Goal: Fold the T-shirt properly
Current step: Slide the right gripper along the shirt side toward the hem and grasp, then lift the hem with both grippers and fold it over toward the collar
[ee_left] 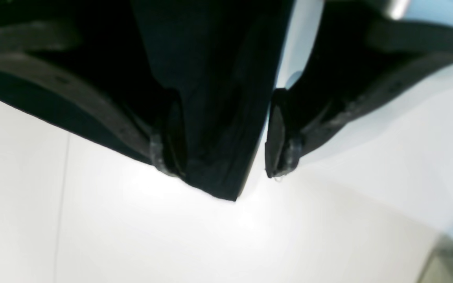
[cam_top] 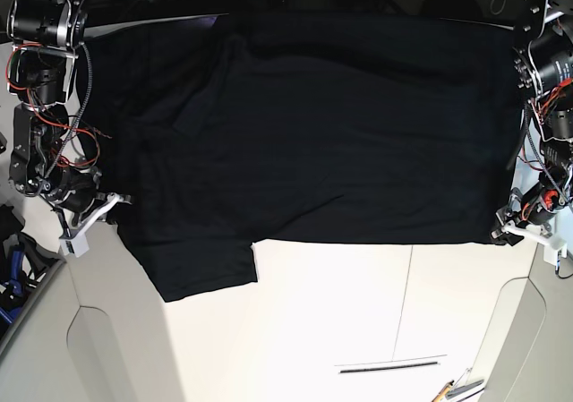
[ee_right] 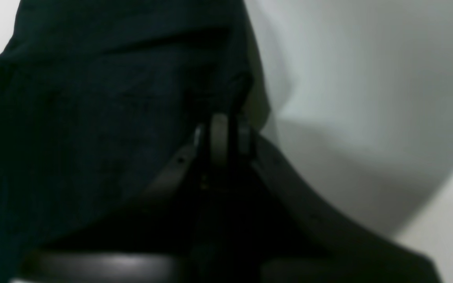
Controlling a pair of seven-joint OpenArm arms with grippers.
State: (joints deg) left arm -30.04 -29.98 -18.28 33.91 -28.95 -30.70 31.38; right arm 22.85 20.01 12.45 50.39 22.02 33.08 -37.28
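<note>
Large plain black cloth T-shirt (cam_top: pixel 313 142) spread over the white table (cam_top: pixel 358 330), filling the base view's upper half. Right gripper (ee_right: pixel 226 129), left edge, pinches a cloth edge. Left gripper (ee_left: pixel 226 157) spread, corner loose between the jaws. Fold step; next likely needs left regrasp.

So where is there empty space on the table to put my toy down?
The white table is bare in front of the T-shirt, below its long edge and right of the hanging sleeve. The back is crowded: shirt across it, arms at both sides.
</note>
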